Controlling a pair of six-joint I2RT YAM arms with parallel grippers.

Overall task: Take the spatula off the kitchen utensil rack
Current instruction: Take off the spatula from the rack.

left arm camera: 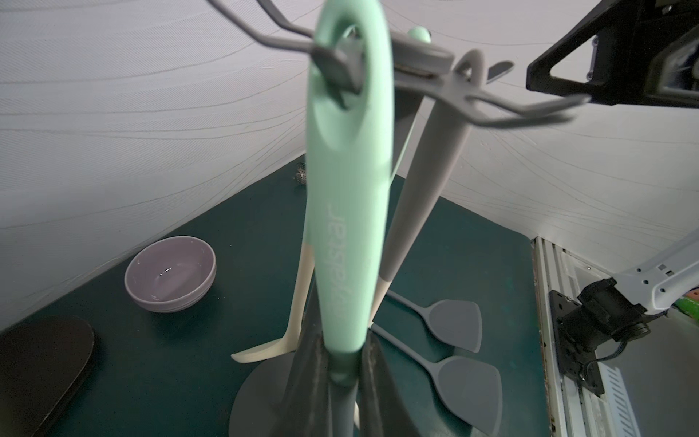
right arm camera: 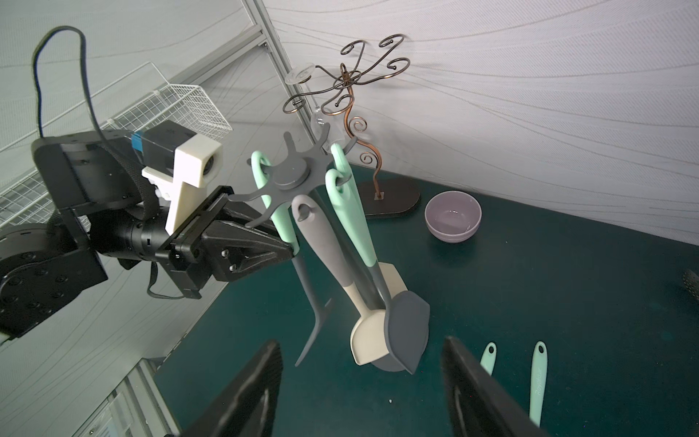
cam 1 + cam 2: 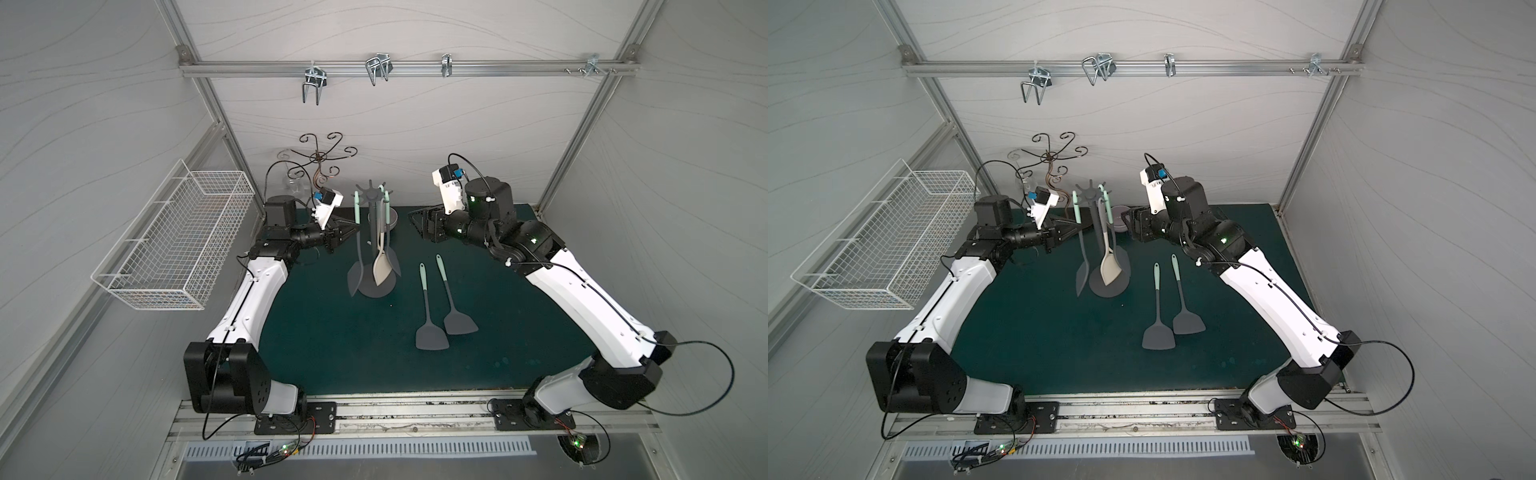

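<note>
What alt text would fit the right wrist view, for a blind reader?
The left gripper is shut on the handle of a mint-and-grey spatula that hangs on the grey utensil rack. More utensils hang there; a purple bowl stands on the mat.

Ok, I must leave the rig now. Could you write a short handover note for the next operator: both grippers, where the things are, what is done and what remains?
Left gripper: shut on the hanging spatula, at the lower end of its mint handle.
Right gripper: open and empty, beside the kitchen utensil rack, apart from it.
Things: the spatula's loop is on a rack peg; other utensils hang there too. Two spatulas lie on the mat.
Done: the grasp is made.
Left: lift the loop off the peg and carry the spatula clear, probably down to the mat.
</note>
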